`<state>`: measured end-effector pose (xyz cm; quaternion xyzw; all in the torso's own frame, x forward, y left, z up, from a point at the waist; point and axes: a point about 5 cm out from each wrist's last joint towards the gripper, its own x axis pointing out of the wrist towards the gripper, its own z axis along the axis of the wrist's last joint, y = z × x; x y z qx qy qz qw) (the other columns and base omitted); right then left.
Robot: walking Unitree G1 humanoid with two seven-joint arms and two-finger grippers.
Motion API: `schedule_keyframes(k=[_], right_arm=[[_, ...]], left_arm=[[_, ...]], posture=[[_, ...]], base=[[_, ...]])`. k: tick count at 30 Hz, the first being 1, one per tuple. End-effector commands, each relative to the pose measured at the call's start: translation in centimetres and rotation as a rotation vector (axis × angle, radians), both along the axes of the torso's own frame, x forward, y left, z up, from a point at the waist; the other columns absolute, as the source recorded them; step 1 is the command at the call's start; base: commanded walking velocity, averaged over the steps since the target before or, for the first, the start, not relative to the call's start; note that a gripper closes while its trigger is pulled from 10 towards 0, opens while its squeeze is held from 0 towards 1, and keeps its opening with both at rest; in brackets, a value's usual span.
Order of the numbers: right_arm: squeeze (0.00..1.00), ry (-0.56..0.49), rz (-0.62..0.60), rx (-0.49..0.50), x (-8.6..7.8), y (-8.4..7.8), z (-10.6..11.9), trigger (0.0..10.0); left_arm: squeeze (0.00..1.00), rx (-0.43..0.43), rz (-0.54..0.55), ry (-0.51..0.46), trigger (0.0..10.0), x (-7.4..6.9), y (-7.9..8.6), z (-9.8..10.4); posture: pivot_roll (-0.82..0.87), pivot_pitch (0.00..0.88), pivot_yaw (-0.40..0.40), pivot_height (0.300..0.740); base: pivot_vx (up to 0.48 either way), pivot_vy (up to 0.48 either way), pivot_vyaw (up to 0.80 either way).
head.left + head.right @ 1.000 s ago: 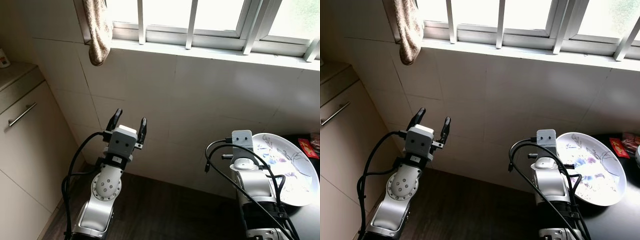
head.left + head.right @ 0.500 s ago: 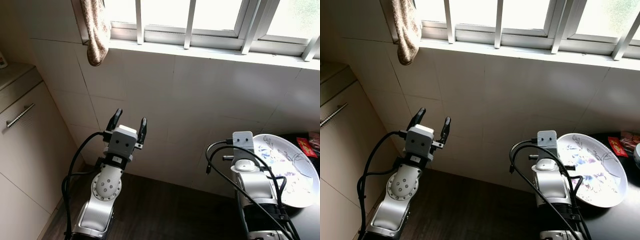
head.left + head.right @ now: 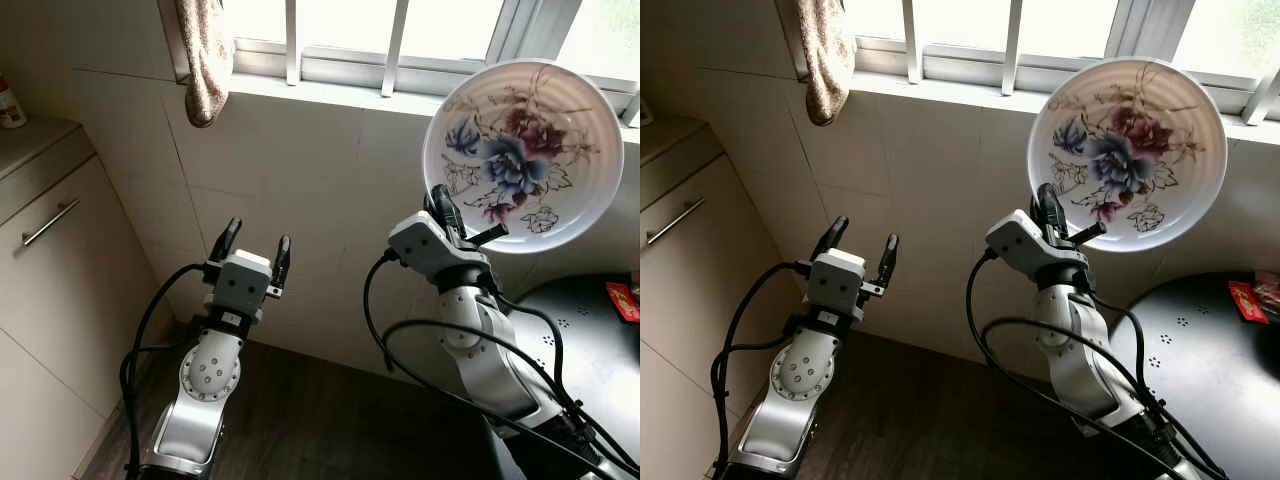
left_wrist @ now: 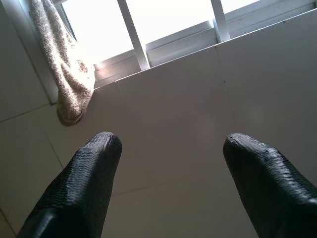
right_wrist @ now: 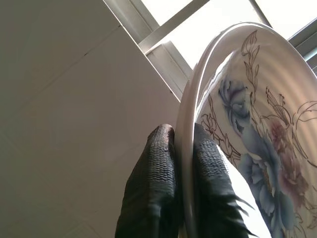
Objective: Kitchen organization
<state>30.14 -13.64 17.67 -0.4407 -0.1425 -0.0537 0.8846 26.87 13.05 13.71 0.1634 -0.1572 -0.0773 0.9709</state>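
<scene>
One plate (image 3: 523, 152), white w/ blue and red flower print, held up in the air in front of the window (image 3: 420, 25), face turned toward the robot, standing on edge, tilted. Right tool (image 3: 447, 215) clamped on the plate's lower-left rim: in the right wrist view one black finger (image 5: 151, 191) sits behind the rim, the other on the printed face, pressed tight against it. Right arm raised, elbow low, forearm angled up and to the robot's left, black cables looping off it.

One left tool (image 3: 255, 248), fingers apart, nothing between them, pointing up toward the tiled wall (image 3: 320, 190) below the sill. Left arm bent, upright, wrist approx. mid-height. Left wrist view: 2 black fingertips (image 4: 89, 173) well apart w/ wall and window beyond.

One cloth (image 3: 205, 55), beige, hanging from the window's left side, bottom end just below sill level. One dark round surface (image 3: 590, 360) at lower right, small dots on it, w/ one red packet (image 3: 622, 300) at its far right edge. One cabinet (image 3: 50, 260) at left w/ one metal bar handle (image 3: 48, 222); one small bottle (image 3: 10, 105) on its top, partly cut off. Dark wood floor (image 3: 300, 420) below the arms.
</scene>
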Motion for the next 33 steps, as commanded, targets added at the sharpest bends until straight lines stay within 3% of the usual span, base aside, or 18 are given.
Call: schedule_keyframes(k=[1, 15, 26, 33], right_arm=[[0.0, -0.062, 0.014, -0.038, -0.2, -0.1, 0.8, 0.0], [0.0, -0.058, 0.161, -0.058, -0.7, 0.7, 0.1, 0.0], [0.0, -0.058, 0.222, -0.054, -0.4, 0.8, 0.2, 0.0], [0.0, -0.07, 0.349, -0.06, -0.9, 2.2, 0.4, 0.0]], left_arm=[[0.0, 0.008, -0.003, 0.008, 10.0, 0.1, -0.2, -0.1], [0.0, 0.01, 0.008, -0.002, 10.0, 0.1, 0.0, 0.0], [0.0, 0.009, 0.033, -0.015, 10.0, 0.2, 0.5, 0.2], [0.0, 0.01, 0.034, -0.019, 10.0, 0.2, 0.4, 0.3]], posture=[[0.08, 0.0, -0.056, 0.74], [0.08, 0.0, -0.053, 0.74], [0.09, 0.0, -0.053, 0.74], [0.09, 0.0, -0.053, 0.74]], base=[[0.0, 0.0, 0.0], [0.0, 0.0, 0.0], [0.0, 0.0, 0.77], [0.0, 0.0, 0.8]])
